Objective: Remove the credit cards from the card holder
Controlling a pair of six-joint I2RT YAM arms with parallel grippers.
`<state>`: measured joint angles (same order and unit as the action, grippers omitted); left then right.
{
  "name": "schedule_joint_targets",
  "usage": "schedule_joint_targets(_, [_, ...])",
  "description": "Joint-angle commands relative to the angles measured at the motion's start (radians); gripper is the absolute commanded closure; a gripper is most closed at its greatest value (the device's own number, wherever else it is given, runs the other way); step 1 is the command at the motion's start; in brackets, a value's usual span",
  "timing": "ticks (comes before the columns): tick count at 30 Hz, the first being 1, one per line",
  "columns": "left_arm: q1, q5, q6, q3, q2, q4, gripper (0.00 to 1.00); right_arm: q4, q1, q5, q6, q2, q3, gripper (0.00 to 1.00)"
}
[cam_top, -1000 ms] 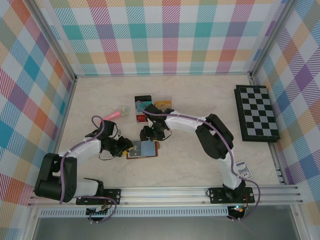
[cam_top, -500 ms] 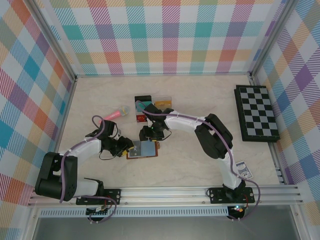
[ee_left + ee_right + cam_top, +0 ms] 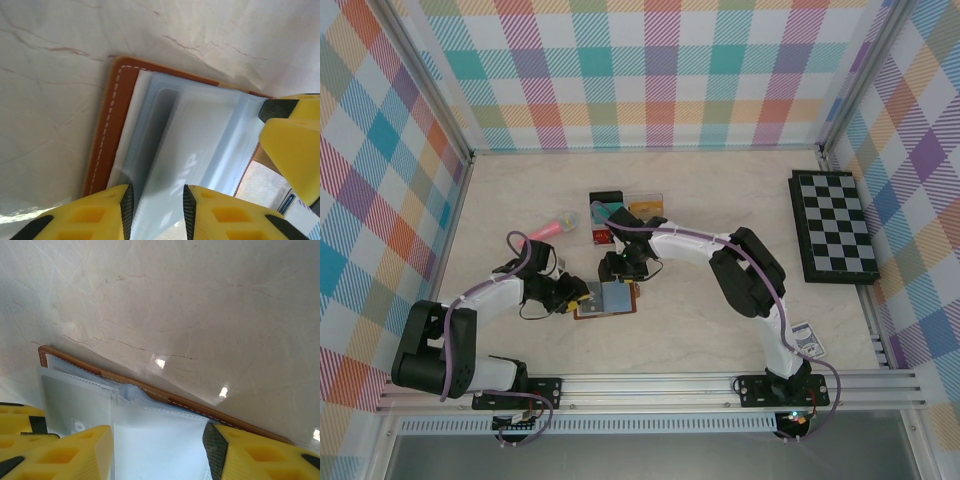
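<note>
Card holder (image 3: 608, 299) is seen lying open on the table (image 3: 720, 200), unmoved since a second ago. Its blue-grey pages (image 3: 200, 135) are straddled by the left gripper (image 3: 157, 212) and right gripper (image 3: 157, 445), both with jaws apart and nothing clamped.

The top external view is bright and evenly lit from above by soft light. The plaid walls (image 3: 650, 80) and the table (image 3: 700, 330) are sharp, and the arms cast only faint, short shadows. The wide lens makes the walls splay outward toward the corners.

In the left wrist view the table washes out to near white at the upper right and lower left. The clear pockets of the card holder (image 3: 200, 135) carry a pale sheen. The left gripper (image 3: 157, 212) is soft and out of focus at the bottom edge.

In the right wrist view small hard glints dot the table, which is dimmer at the upper right. The right gripper (image 3: 157, 450) is blurred by closeness.
</note>
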<state>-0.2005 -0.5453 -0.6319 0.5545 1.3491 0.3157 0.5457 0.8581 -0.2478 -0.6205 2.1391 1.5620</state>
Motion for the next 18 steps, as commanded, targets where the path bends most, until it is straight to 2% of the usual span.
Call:
schedule_joint_targets(1, [-0.011,-0.031,0.01,0.03,-0.008,-0.01,0.67,0.029,0.007,-0.007,0.008,0.05,0.004,0.46])
schedule_joint_targets(10, [-0.011,-0.011,0.02,0.035,-0.023,0.013,0.7,0.032,0.006,-0.005,0.013,0.048,0.003,0.46])
schedule_joint_targets(13, [-0.011,-0.034,0.019,0.035,-0.025,0.005,0.73,0.03,0.006,-0.006,0.009,0.047,0.0,0.46])
schedule_joint_targets(18, [-0.011,-0.106,-0.009,0.016,-0.038,-0.078,0.73,-0.035,0.006,-0.065,-0.016,0.016,-0.023,0.46])
